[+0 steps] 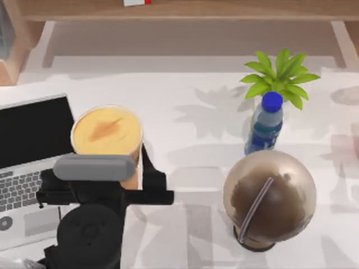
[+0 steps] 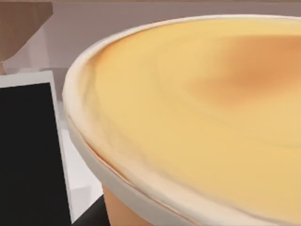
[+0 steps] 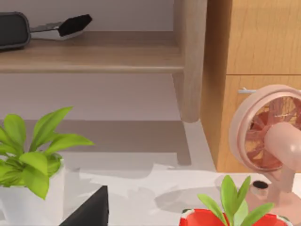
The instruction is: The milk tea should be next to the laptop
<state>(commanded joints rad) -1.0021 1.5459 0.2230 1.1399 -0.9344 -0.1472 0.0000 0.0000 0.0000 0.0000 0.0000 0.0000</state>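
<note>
The milk tea (image 1: 106, 131) is a tapered cup with a flat yellow-orange sealed top, and it sits at the right edge of the laptop (image 1: 33, 145). The laptop is silver-grey with a black screen and stands open at the table's left. My left gripper (image 1: 126, 171) is shut on the cup's side just below the rim. One black finger (image 1: 149, 168) shows to the right of the cup. In the left wrist view the sealed top of the milk tea (image 2: 197, 117) is very close, with the laptop screen (image 2: 28, 155) beside it. My right arm is parked off to the right.
A large brown globe with a metal arc stands right of centre. Behind it are a blue-capped bottle (image 1: 266, 126) and a green plant (image 1: 280, 75). A wooden shelf (image 1: 185, 11) runs along the back. The right wrist view holds a pink fan (image 3: 270, 136).
</note>
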